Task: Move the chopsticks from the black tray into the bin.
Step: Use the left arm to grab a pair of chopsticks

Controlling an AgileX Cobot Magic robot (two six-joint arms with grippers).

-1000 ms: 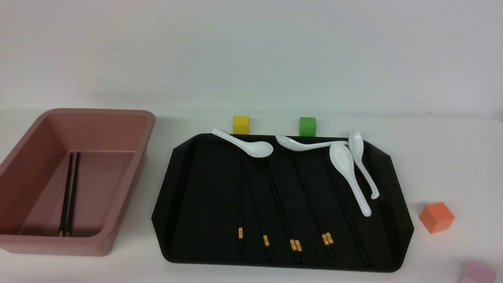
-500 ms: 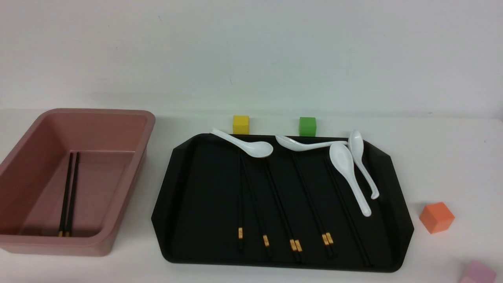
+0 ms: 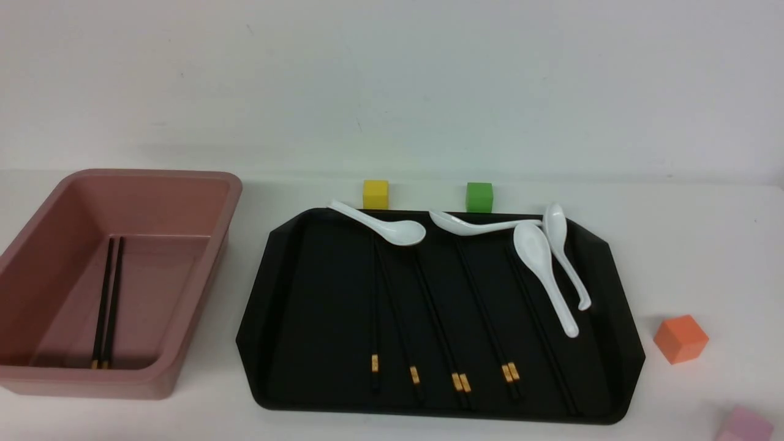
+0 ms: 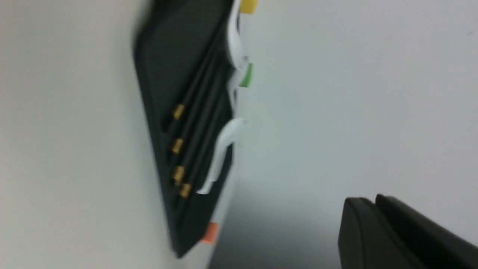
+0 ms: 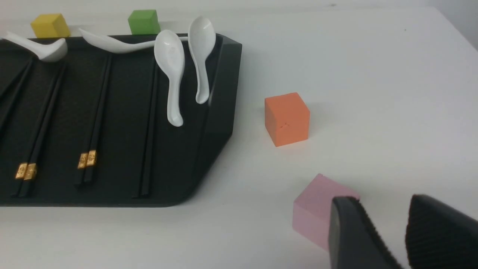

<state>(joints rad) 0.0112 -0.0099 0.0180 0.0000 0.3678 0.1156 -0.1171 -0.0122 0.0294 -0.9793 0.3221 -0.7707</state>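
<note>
The black tray (image 3: 306, 306) lies mid-table with several black chopsticks (image 3: 438, 318) on it, gold bands toward me. The pink bin (image 3: 86, 376) stands at the left with two chopsticks (image 3: 103, 306) lying inside. Neither gripper shows in the front view. In the left wrist view my left gripper (image 4: 369, 200) is shut with nothing between the fingers, away from the tray (image 4: 171, 45), which is blurred. In the right wrist view my right gripper (image 5: 381, 201) is open and empty, above the table to the right of the tray (image 5: 220, 112) and its chopsticks (image 5: 97, 112).
Several white spoons (image 3: 545, 275) lie along the tray's far and right parts. A yellow cube (image 3: 375, 194) and a green cube (image 3: 479, 196) sit behind the tray. An orange cube (image 3: 680, 338) and a pink cube (image 3: 744, 424) sit to its right; the pink cube (image 5: 317, 209) is beside my right fingers.
</note>
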